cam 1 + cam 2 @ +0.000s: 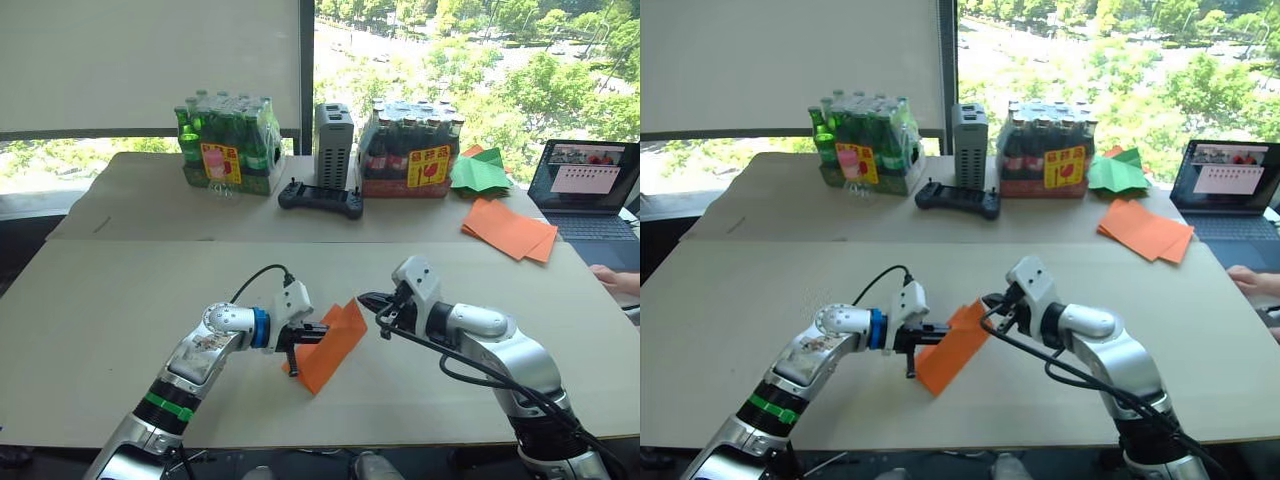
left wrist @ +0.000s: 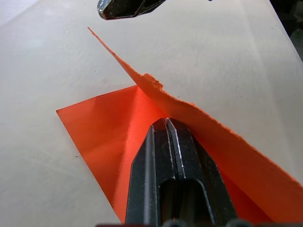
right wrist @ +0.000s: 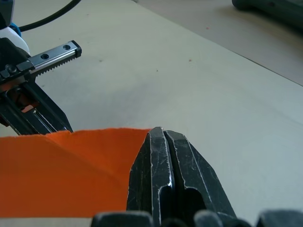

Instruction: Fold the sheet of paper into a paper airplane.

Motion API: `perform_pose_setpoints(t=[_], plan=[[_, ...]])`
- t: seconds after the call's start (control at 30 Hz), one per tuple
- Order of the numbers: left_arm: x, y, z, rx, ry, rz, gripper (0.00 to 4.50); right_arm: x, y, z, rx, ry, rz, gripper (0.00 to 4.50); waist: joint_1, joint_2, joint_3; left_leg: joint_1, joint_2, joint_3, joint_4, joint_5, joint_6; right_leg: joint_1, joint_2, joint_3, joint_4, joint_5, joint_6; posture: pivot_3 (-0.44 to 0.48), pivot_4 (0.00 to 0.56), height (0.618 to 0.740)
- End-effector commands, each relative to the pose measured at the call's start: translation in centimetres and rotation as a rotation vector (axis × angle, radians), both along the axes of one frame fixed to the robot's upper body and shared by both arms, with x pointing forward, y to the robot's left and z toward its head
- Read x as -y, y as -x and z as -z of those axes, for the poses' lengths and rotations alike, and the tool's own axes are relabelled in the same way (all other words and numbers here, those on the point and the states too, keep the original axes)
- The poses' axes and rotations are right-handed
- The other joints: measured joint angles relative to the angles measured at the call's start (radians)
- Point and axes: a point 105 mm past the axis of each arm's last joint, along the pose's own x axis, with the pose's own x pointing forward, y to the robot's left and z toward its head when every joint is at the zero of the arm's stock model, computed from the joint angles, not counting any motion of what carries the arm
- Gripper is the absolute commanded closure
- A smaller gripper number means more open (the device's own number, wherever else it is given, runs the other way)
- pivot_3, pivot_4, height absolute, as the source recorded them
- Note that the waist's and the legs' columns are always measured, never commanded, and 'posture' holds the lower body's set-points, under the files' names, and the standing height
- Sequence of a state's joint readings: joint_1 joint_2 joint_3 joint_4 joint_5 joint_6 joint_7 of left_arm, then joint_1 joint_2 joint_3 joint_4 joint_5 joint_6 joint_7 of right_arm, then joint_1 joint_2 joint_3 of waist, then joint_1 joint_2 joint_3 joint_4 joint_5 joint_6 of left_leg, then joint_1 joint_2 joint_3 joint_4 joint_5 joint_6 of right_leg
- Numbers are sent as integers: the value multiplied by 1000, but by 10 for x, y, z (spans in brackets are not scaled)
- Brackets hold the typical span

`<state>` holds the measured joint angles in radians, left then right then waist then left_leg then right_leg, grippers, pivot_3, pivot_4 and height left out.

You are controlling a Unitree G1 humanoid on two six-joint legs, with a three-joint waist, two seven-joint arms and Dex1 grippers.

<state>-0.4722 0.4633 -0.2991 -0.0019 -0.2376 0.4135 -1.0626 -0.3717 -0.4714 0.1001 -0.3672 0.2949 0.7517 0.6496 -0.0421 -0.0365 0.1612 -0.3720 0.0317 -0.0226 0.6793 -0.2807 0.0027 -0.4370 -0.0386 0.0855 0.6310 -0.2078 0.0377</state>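
The sheet of paper [image 1: 335,345] is orange and folded, standing tilted over the near table with its lower end touching the surface. My left gripper [image 1: 298,342] is shut on its left side; in the left wrist view the closed fingers [image 2: 156,156] meet at the crease, with one flap [image 2: 213,137] rising beside them. My right gripper [image 1: 365,299] is shut just to the right of the paper's raised top corner, and a small gap separates the two. From the right wrist, the orange sheet [image 3: 57,170] lies beside the closed fingertips [image 3: 151,156].
On the far table stand two bottle packs [image 1: 228,145] [image 1: 410,150], a grey box [image 1: 333,145] and a black controller [image 1: 320,198]. Green paper shapes [image 1: 480,172], a pile of orange sheets [image 1: 510,228] and a laptop [image 1: 588,190] sit at right. A person's hand [image 1: 615,280] rests at the right edge.
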Motion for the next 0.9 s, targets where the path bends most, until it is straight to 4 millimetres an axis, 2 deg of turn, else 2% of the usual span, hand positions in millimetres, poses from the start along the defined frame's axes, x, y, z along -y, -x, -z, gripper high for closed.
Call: perform_pose_setpoints(t=[0.03, 0.23, 0.43, 0.57, 0.67, 0.8, 0.9], plan=[[6, 4, -14, 55, 15, 58, 4500, -6, 3, -20, 63, -30, -13, 4431, 0, 0, 0, 0, 0, 0, 0, 0, 0, 0, 0, 0, 0, 0, 0, 0, 150, 733], [-6, 1, -11, 46, 0, 19, 4500, 9, 3, -7, 29, 3, 57, 4431, 0, 0, 0, 0, 0, 0, 0, 0, 0, 0, 0, 0, 0, 0, 0, 0, 150, 733], [-18, 0, -7, 34, -9, -30, 4500, 19, 20, 12, -45, 68, 47, 4431, 1, 0, 0, 0, 0, 0, 0, 0, 0, 0, 0, 0, 0, 0, 0, 0, 150, 733], [-21, 1, -6, 33, -9, -43, 4500, 2, 38, 33, -120, 132, -55, 4431, -4, 0, 0, 0, 0, 0, 0, 0, 0, 0, 0, 0, 0, 0, 0, 0, 150, 733], [-22, 3, -6, 32, -9, -43, 4500, -7, 43, 49, -159, 177, -88, 4431, -4, 0, 0, 1, 0, 0, 0, 0, 0, 0, 0, 0, 1, 0, 0, 0, 150, 733], [-21, 7, -8, 32, 1, -40, 4500, -12, 40, 64, -153, 245, -86, 4431, -2, 0, 0, 1, 0, 0, 0, 0, 0, 0, 0, 0, 0, 0, 0, 0, 150, 733], [-21, 11, -10, 31, 5, -37, 4500, -25, 33, 67, -128, 232, -95, 4431, -7, 0, 0, 2, 0, 0, 0, 0, 0, 1, 0, 0, 1, 0, 0, 0, 150, 733]])
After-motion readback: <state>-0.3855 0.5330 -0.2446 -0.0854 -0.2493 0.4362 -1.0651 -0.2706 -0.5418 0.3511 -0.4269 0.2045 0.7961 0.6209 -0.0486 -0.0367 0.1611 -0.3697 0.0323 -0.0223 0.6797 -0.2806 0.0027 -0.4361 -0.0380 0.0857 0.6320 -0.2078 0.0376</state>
